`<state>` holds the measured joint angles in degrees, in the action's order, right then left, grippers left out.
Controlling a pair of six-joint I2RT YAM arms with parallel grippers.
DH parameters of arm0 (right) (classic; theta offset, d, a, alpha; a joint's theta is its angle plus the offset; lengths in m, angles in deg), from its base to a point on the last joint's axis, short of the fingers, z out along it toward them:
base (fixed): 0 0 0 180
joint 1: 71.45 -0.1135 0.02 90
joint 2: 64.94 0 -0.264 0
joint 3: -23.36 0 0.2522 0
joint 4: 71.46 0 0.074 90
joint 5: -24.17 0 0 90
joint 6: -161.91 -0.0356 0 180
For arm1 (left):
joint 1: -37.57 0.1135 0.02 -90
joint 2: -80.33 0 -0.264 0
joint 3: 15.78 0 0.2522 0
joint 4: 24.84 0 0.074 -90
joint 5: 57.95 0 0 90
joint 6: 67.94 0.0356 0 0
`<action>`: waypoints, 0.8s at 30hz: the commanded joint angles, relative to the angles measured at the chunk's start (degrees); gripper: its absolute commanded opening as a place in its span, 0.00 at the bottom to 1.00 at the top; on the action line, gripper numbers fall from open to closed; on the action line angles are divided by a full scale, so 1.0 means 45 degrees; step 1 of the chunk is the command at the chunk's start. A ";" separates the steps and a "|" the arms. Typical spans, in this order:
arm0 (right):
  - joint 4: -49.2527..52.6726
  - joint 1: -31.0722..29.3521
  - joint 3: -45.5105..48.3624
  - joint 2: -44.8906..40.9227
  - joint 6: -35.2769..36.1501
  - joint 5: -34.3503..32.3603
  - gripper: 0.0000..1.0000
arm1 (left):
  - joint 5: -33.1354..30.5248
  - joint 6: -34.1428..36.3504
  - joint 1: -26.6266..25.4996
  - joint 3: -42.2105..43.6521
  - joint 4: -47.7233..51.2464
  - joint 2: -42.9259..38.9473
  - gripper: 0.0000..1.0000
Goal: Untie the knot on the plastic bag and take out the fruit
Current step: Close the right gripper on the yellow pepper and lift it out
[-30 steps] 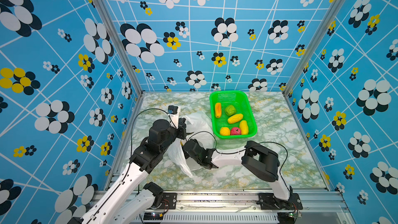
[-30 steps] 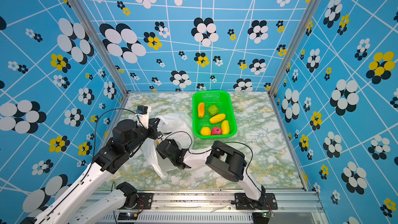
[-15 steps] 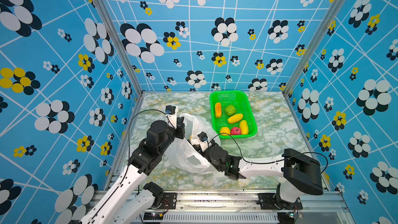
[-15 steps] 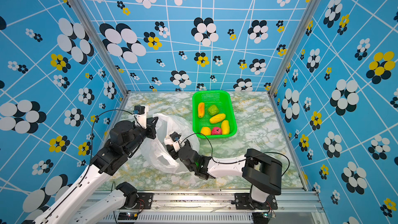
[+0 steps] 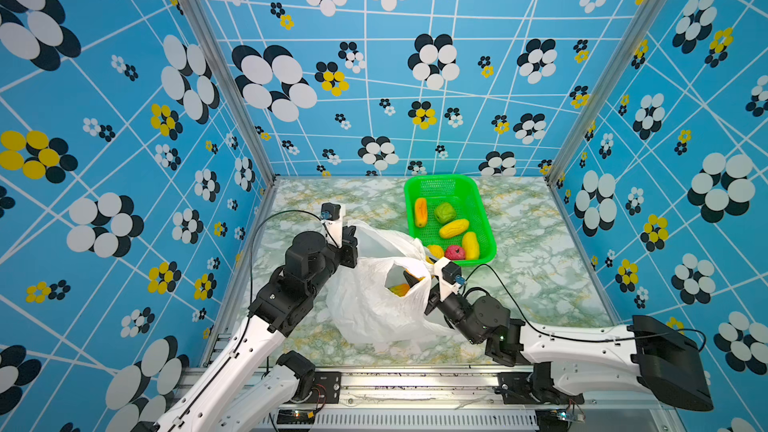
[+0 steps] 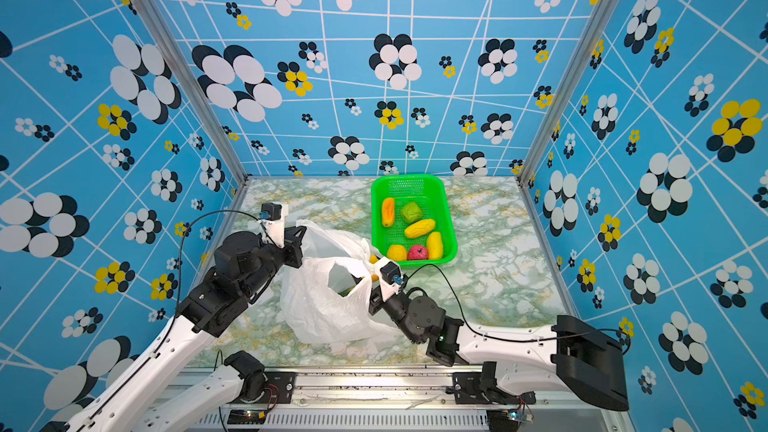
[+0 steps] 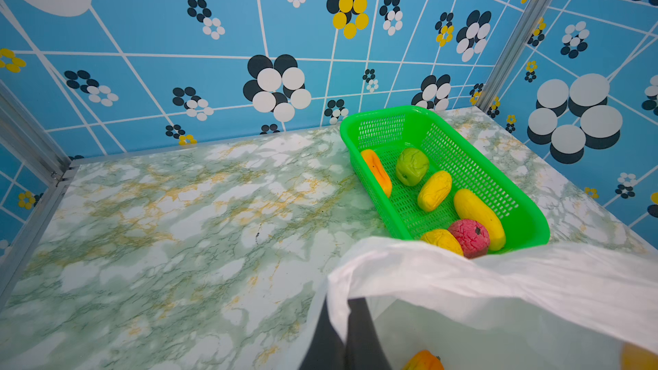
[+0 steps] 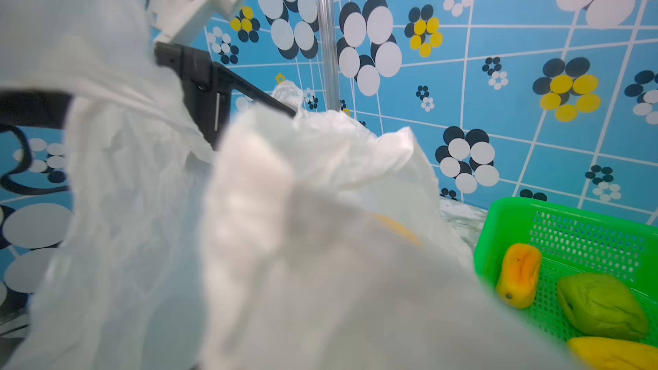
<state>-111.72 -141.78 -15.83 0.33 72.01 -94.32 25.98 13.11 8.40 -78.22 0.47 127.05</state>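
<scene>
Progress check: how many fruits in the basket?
6. Far end: orange fruit, green fruit. Middle: ridged yellow fruit. Near end: long yellow fruit, red fruit, yellow-orange fruit. The plastic bag may hide more.

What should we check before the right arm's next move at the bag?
1. Mouth of the plastic bag open: ok, it gapes in both top views.
2. Hold of the left gripper on the bag rim: ok, shut on the film, rim lifted.
3. Place of the right gripper: ok, its tip shows inside the opening.
4. Jaws of the right gripper: cannot tell; film covers the right wrist view.
5. Bag emptied: not ok, an orange fruit lies inside.
6. Room in the green basket: ok, it holds six fruits, with bare mesh at the far end.
</scene>
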 commanded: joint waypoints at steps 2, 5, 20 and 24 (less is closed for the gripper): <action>0.0012 0.0061 0.0104 -0.0527 0.0183 0.1079 0.36 | -0.0195 0.0016 -0.0003 0.0214 -0.0243 0.0028 0.00; 0.0349 0.0067 -0.0248 -0.0238 0.0183 0.1416 0.34 | -0.0263 -0.0023 -0.0003 0.0186 -0.0166 0.0047 0.00; 0.0842 0.1221 -0.7433 0.6690 -0.1341 0.4637 0.29 | -0.3495 0.1014 0.0099 -0.2433 0.0586 0.1083 0.00; 0.1595 0.1252 -0.9580 0.7917 -0.1008 0.4903 0.28 | -0.3551 0.1332 0.0115 -0.3125 0.0650 0.1317 0.00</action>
<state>-107.11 -136.01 -53.78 33.95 68.08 -75.45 12.56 16.89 8.58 -89.65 2.70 132.69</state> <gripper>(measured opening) 0.614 0.039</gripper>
